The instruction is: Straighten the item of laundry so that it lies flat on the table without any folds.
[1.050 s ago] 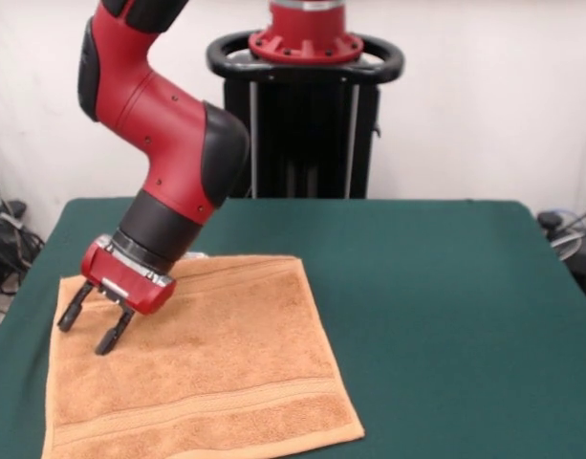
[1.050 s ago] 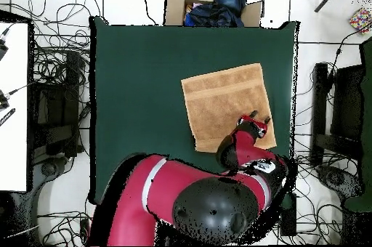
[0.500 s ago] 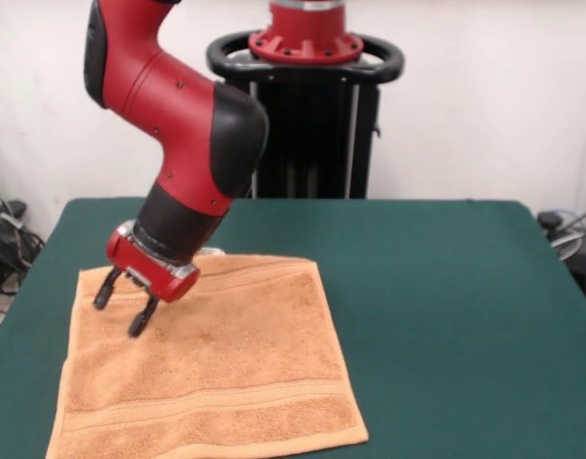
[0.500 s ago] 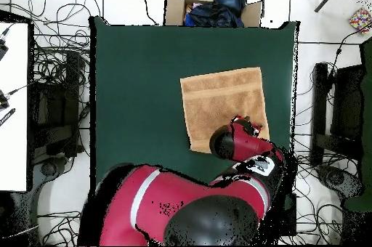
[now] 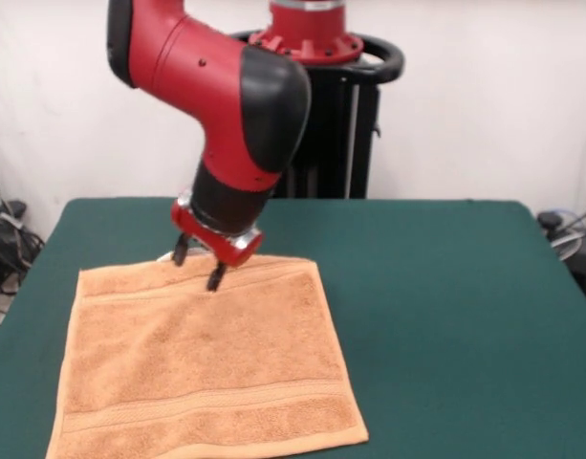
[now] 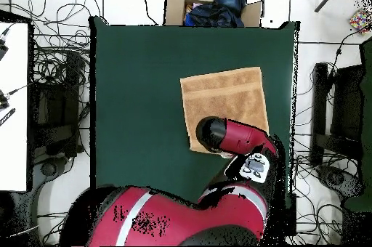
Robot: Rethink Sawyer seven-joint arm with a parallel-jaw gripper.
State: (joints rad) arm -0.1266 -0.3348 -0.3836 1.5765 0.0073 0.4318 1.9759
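Terry towel (image 5: 202, 359) moved slightly — fingers (image 5: 216, 277) shifted rearward.

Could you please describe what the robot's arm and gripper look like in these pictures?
The arm has rounded glossy red shells with black joint covers and small dark screw dots. A black wrist section ends in a red block with a pale edge, carrying the gripper: two short black fingers. From overhead, a grey panel shows on the arm.
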